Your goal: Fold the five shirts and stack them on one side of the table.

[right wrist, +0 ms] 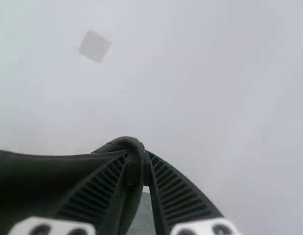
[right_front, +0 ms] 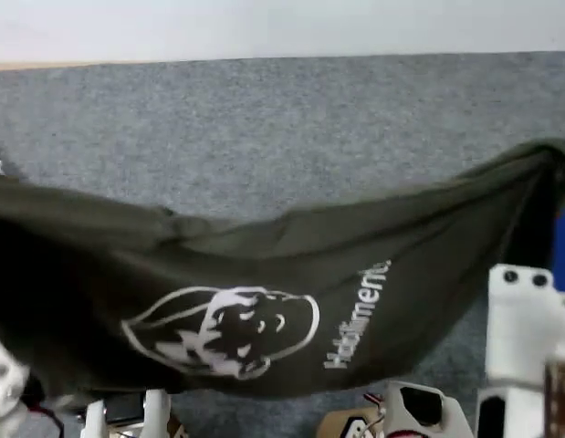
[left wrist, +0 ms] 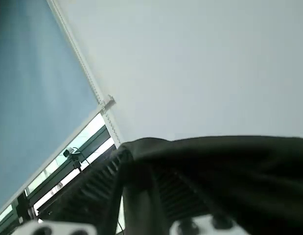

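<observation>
Shirt, dark olive with a white printed figure and lettering, fills most of my high view. It is stretched in a sagging band from the left edge to the right, where its top corner bunches up high. Behind it I see the table, covered in a grey, carpet-like surface. A pale wall runs along its far edge.

My left wrist camera points upward, the right one about level. The left one shows me a plain white wall. Beside that is a blue roller blind, with a strip of bright window below its bottom bar.

In the high view, a white arm segment stands near the lower right, in front of the cloth. It is part of my right arm.

The left gripper has its ribbed black jaws pressed together on a fold of the dark fabric, which drapes away over one finger. The right gripper is likewise clamped on the cloth, with a small hump of fabric pinched at its tips.

A small square panel sits on the wall ahead of the right gripper.
</observation>
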Controlling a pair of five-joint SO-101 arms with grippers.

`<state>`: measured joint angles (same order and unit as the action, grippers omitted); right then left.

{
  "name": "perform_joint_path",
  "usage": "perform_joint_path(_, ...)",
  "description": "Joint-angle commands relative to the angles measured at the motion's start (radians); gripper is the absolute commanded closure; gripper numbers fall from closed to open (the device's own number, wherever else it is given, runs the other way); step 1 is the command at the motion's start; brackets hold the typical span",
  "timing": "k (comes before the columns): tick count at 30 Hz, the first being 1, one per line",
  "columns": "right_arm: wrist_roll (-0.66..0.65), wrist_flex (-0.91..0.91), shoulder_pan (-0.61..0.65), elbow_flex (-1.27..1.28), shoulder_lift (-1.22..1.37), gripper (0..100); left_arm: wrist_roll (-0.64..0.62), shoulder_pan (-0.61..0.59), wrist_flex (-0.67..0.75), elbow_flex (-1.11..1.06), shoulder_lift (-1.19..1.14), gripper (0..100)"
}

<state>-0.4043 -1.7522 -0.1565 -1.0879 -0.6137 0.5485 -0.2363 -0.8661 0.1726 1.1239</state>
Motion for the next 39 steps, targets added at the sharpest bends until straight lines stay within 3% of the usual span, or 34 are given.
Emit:
perform_joint_path(1,-0.012,-0.024,-0.022,-0.015,0.001,98.8,0.009,0.0,0.009,0.016,-0.005,100)
perform_joint_path(7,-0.008,-0.019,-0.022,0.069,0.053,98.8,0.017,0.0,-0.098,-0.107,-0.031,100)
perform_joint_path(16,0.003,0.101,-0.016,0.351,0.194,98.8,0.017,0.008,-0.084,-0.43,-0.155,100)
perform_joint_path(24,0.068,0.364,-0.015,0.589,0.309,98.8,0.012,0.008,0.285,-0.63,-0.388,100)
perform_joint_path(34,0.081,0.688,-0.015,0.864,0.469,98.8,0.012,0.008,0.647,-0.63,-0.796,100)
perform_joint_path(39,0.074,0.812,-0.015,0.89,0.547,98.8,0.012,0.006,0.683,-0.489,-1.005,100)
